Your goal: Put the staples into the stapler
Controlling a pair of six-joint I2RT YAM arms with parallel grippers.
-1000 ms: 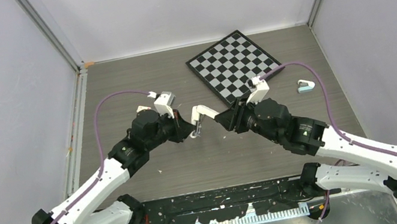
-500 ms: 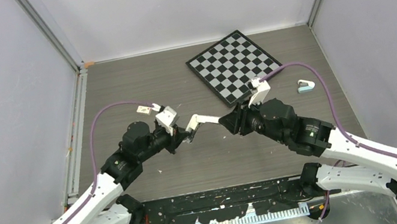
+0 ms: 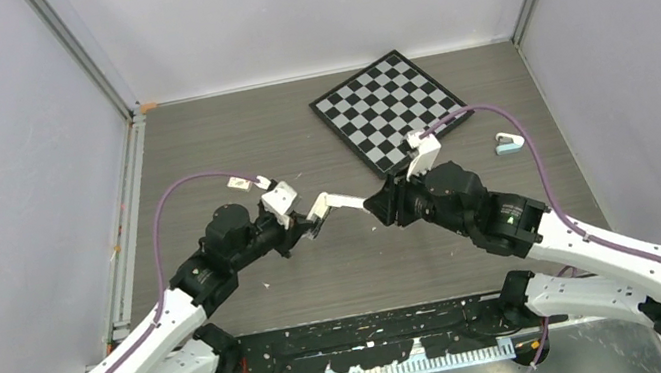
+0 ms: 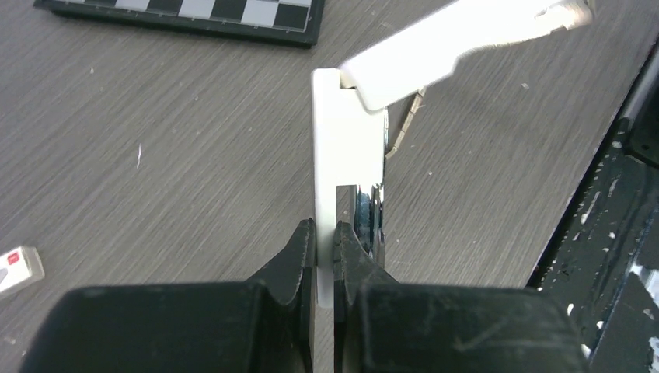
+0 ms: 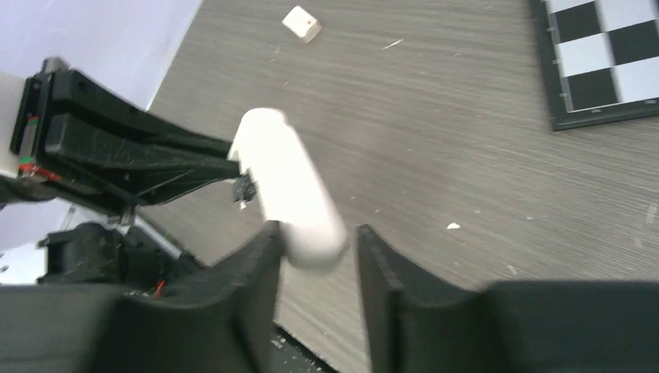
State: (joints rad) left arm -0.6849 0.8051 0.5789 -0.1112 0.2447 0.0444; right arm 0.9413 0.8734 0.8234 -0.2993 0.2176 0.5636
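A black-and-white checkerboard (image 3: pixel 389 110) lies askew at the back of a grey wood-grain table (image 3: pixel 226 133). A small white block with a red mark (image 3: pixel 237 183) sits left of centre, and a small white and pale blue object (image 3: pixel 507 144) rests near the right wall (image 3: pixel 647 42).

Top cam high, rear, facing down; L/R wrist cams close-up, opposed; shared: stapler (image 3: pixel 341 199).
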